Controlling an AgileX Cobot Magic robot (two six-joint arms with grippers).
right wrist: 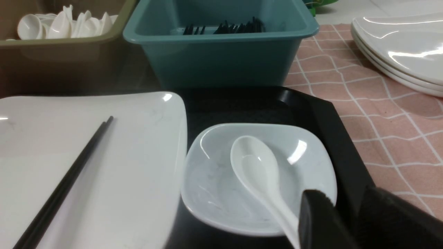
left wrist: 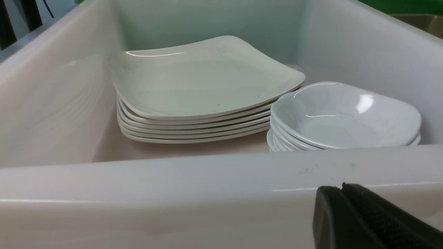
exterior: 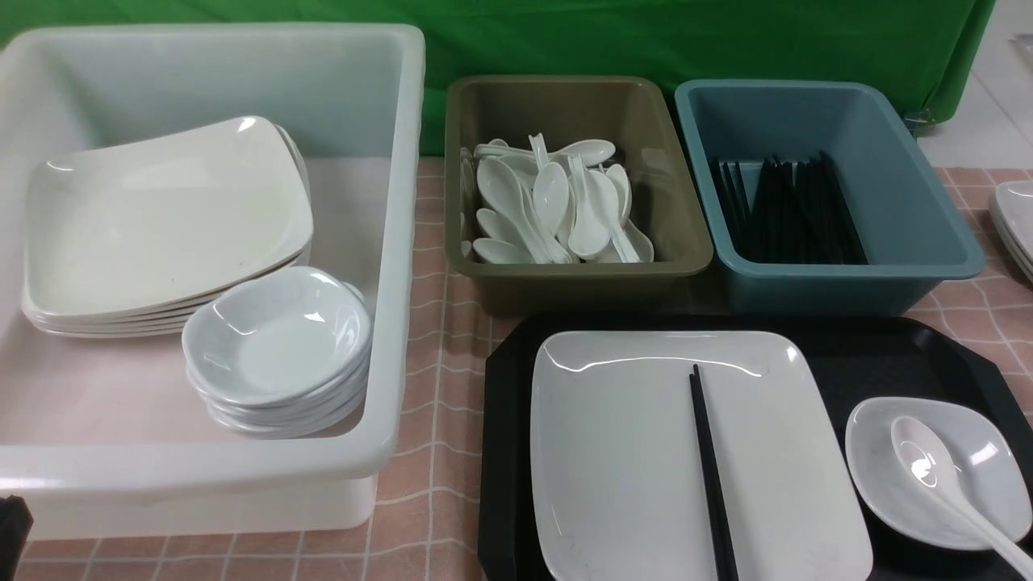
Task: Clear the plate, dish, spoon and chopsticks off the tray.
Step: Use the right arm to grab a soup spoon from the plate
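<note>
Right gripper (right wrist: 342,195), unseen frontally, sits beside spoon (right wrist: 258,169).

- I'm watching the pink checked table (exterior: 436,484) carrying a white tub (exterior: 397,242).
- The olive bin (exterior: 686,234) and blue bin (exterior: 928,218) are sitting behind the tray (exterior: 504,452).
- Some stacked plates (exterior: 1015,222) are lying far right.

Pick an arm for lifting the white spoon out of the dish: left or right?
Right. The right claw is open beside the handle of the glossy white soup spoon lying in the small white dish. The left claw faces the large white plastic tub.
</note>
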